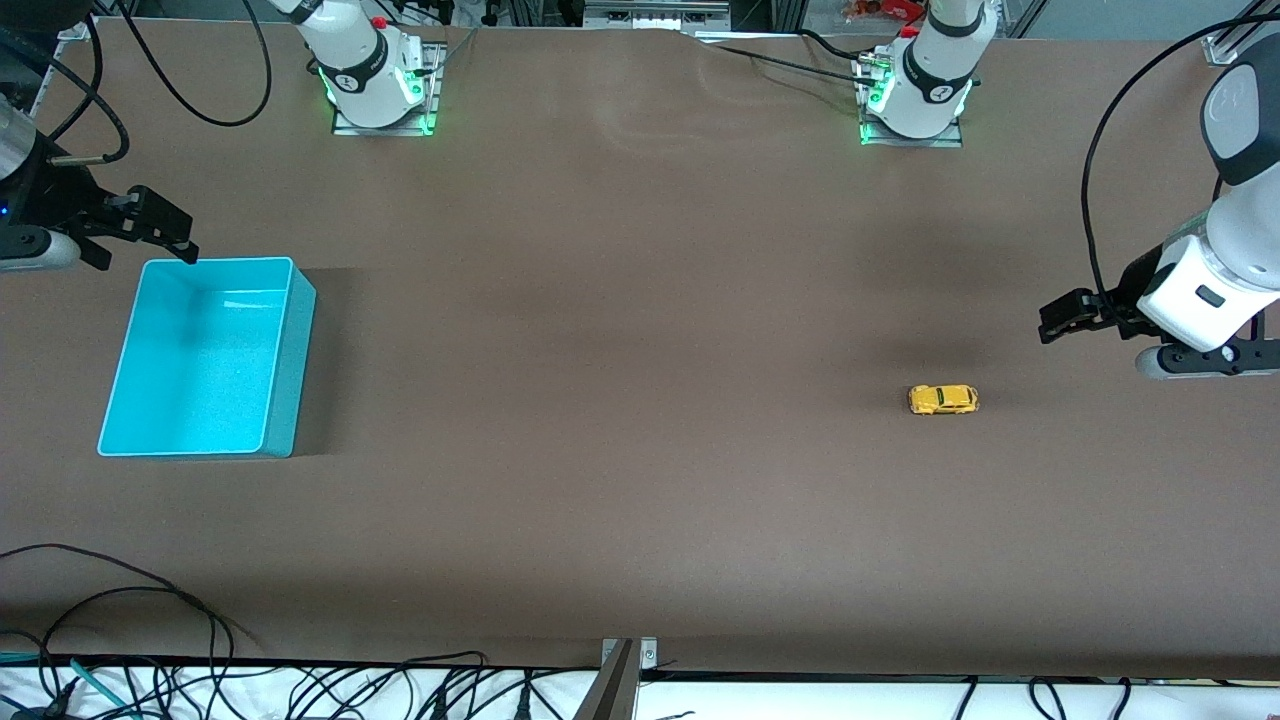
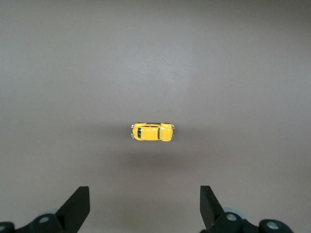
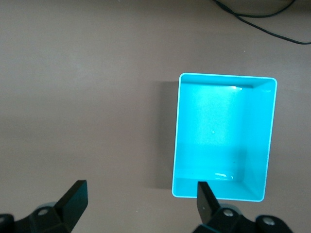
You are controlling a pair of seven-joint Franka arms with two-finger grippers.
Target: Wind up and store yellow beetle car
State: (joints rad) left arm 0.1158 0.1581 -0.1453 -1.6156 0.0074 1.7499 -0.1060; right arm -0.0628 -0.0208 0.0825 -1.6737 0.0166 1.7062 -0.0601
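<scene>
My left hand (image 1: 1050,322) hangs in the air at the left arm's end of the tabletop (image 1: 640,400), fingers spread wide and holding nothing. I keep it there because the yellow beetle car (image 1: 943,399) sits on its wheels on the bare surface just below, at about seven o'clock from that hand in the front view. In my left wrist view the car (image 2: 152,131) lies crosswise, centred ahead of the gap between my two fingers, so I judge a straight descent would bracket its narrow body.

My right hand (image 1: 165,228) waits, also wide and empty, over the twelve o'clock corner of the turquoise bin (image 1: 290,340) at the right arm's end. The bin (image 3: 176,136) is empty and well apart from the car. I judge nothing has been wound or stored yet.
</scene>
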